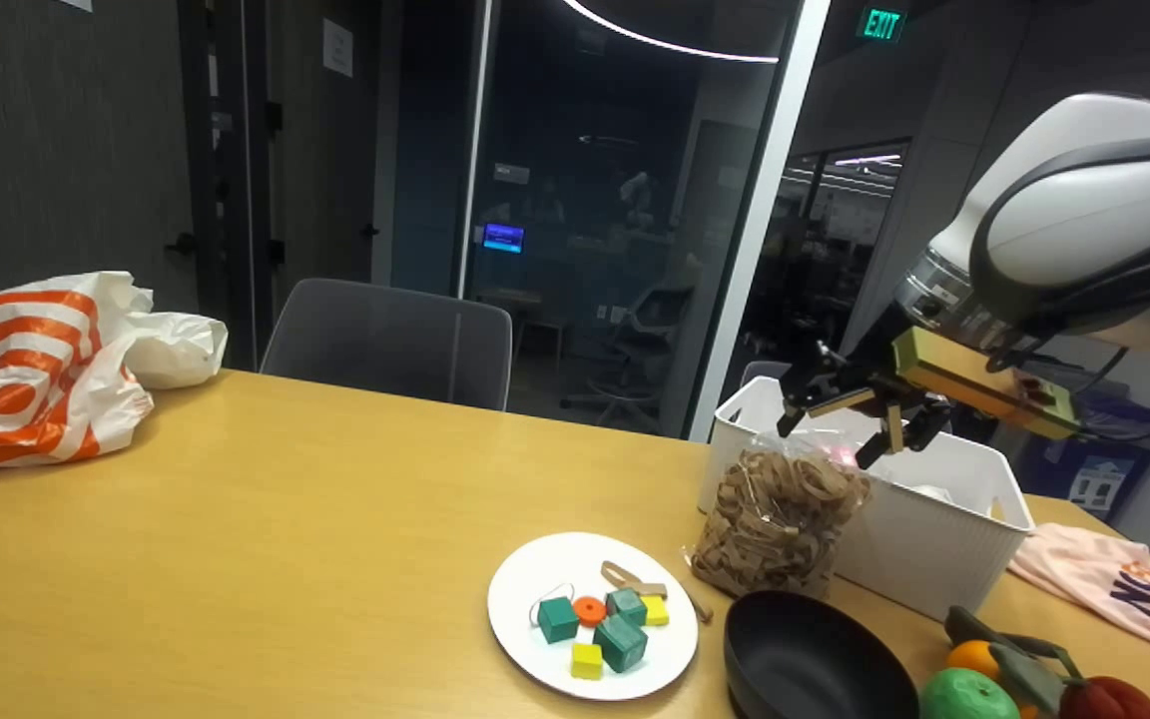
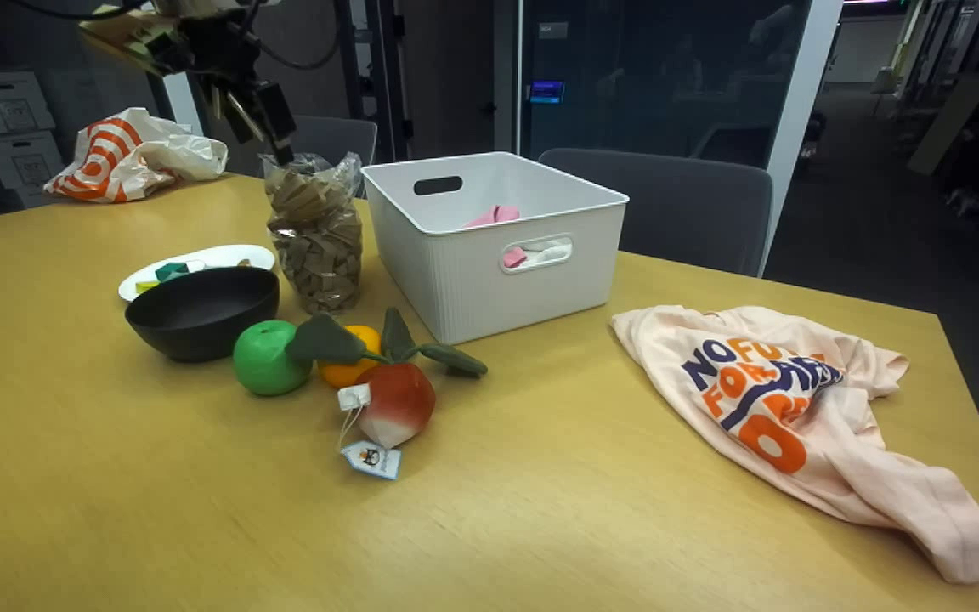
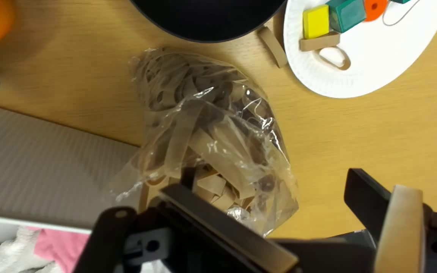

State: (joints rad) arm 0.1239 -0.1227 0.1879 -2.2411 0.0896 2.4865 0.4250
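Bag of clear plastic, filled with tan bands, stands on the desk just beside a white bin. Spread wide and holding nothing, the gripper hangs at the bag's loose top; whether it touches cannot be told. Nearby sit a black bowl and a white plate bearing green and yellow blocks.

Hidden around the gripper

In the wrist view a finger hides part of the bag just below; farther out, bowl and plate pass the top edge; in an exterior view, a tag well apart bears print too small to read.
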